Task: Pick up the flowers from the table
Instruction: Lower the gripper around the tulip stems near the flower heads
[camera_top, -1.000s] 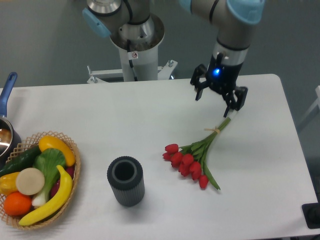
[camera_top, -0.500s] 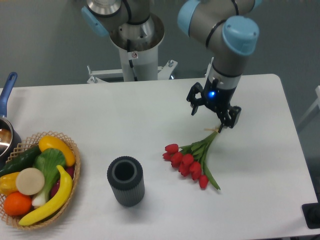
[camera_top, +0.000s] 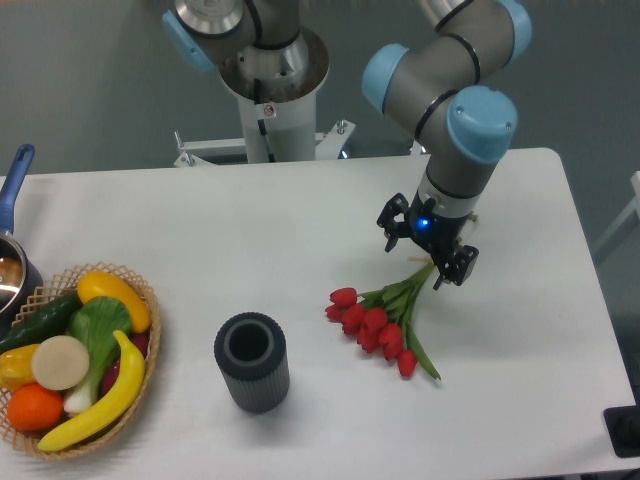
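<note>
Approach step: gripper (camera_top: 427, 254) over the tulip stems, nothing held yet.

Your claw's fingers are spread wide, straddling the stem end of the flowers (camera_top: 385, 314) near the pale tie, w/ a blue light lit on the wrist. Next, I'd judge: drop to stem level, close across the bundle, then lift. The red tulips lie flat on the white table (camera_top: 300, 220), right of centre, heads fanned toward the black cylinder (camera_top: 251, 361), stems pointing up-right.

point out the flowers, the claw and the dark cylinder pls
flowers (camera_top: 373, 322): fixed camera, on the red blooms.
claw (camera_top: 426, 262): fixed camera, midway between its fingertips, over the stems.
dark cylinder (camera_top: 252, 376): fixed camera, on its ribbed side wall.
</note>
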